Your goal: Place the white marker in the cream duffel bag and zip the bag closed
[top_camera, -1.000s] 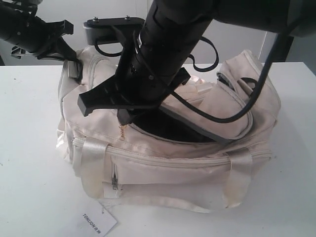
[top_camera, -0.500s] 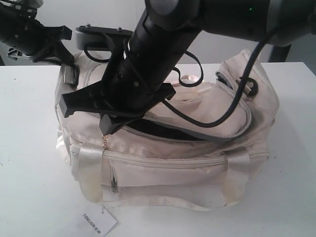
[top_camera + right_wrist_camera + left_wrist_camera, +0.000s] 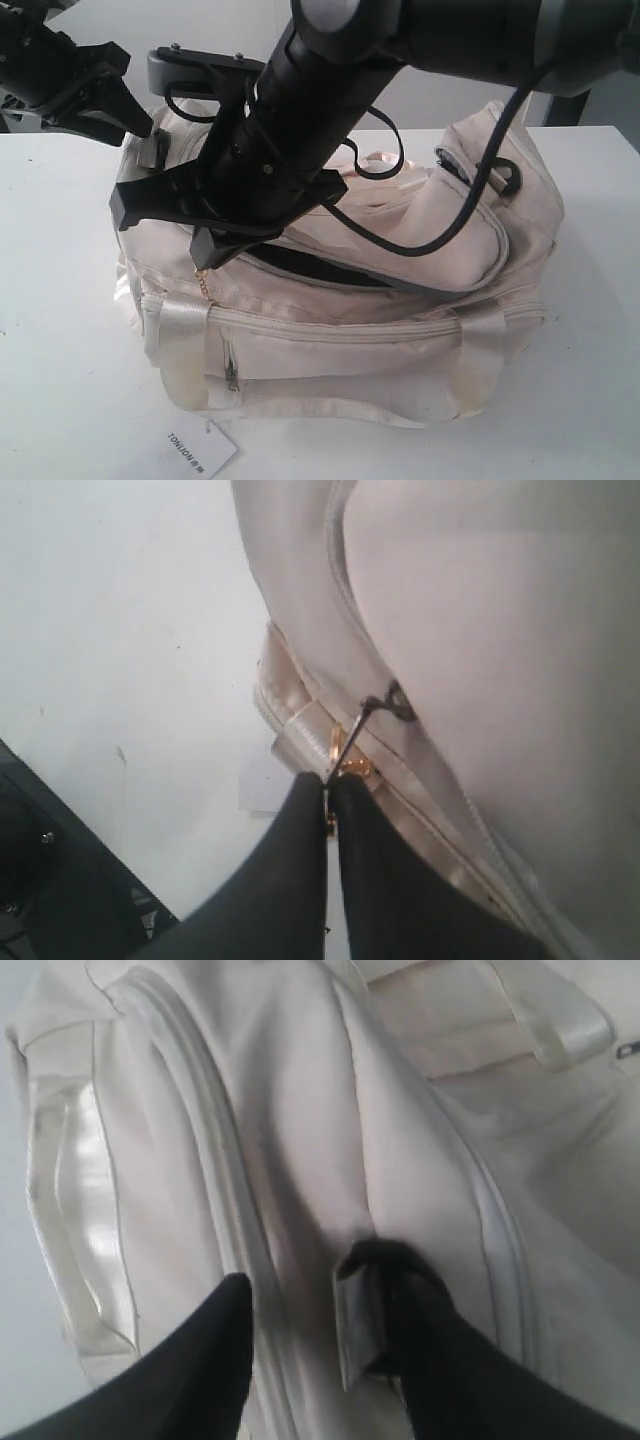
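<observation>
The cream duffel bag [image 3: 400, 340] lies on the white table [image 3: 60, 330]. Its top zipper is partly closed, and a dark slit [image 3: 300, 262] remains open. My right gripper [image 3: 203, 262] reaches across to the bag's left side. It is shut on the gold zipper pull [image 3: 352, 767], pinched at the fingertips [image 3: 328, 780]. My left gripper [image 3: 145, 135] is at the bag's raised left end. Bag fabric [image 3: 300, 1110] and a grey tab [image 3: 358, 1320] sit just beyond its fingers [image 3: 225, 1340]. The white marker is out of view.
A white paper tag [image 3: 195, 450] printed TONLION lies on the table in front of the bag. Satin strap handles [image 3: 185, 345] hang down the bag's front. A black cable from the right arm [image 3: 470, 225] drapes over the bag's top.
My right gripper has moved left along the zipper with the pull, and the dark opening has narrowed. The left gripper has shifted slightly while still at the bag's end.
</observation>
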### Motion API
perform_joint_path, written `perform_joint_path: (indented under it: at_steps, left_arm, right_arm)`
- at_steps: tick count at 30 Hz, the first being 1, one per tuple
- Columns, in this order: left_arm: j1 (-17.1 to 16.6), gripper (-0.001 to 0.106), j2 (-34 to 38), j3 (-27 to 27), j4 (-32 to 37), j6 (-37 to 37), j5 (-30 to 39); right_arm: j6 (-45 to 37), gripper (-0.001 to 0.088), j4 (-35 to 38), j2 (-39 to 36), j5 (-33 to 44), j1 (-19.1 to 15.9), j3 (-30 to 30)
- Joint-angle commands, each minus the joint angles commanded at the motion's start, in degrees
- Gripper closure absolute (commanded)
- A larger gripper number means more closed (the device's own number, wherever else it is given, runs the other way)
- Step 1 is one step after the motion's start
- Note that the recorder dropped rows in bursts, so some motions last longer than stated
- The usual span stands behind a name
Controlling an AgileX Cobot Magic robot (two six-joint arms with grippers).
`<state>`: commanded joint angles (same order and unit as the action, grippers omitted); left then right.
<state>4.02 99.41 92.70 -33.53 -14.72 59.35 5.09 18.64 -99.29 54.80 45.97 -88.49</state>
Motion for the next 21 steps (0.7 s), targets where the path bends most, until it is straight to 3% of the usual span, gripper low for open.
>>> perform_joint_path:
  at_steps: [9,21]
  left_arm:
    - [0.0,0.055,-2.92,-3.08,1.45,-0.01,3.7]
    - [0.0,0.055,-6.89,-13.51,0.15,-0.51,-2.43]
  right_arm:
    - [0.0,0.0868,-0.01,0.0,0.22,0.0,0.0]
    - [0.0,0.0868,-0.01,0.0,0.22,0.0,0.0]
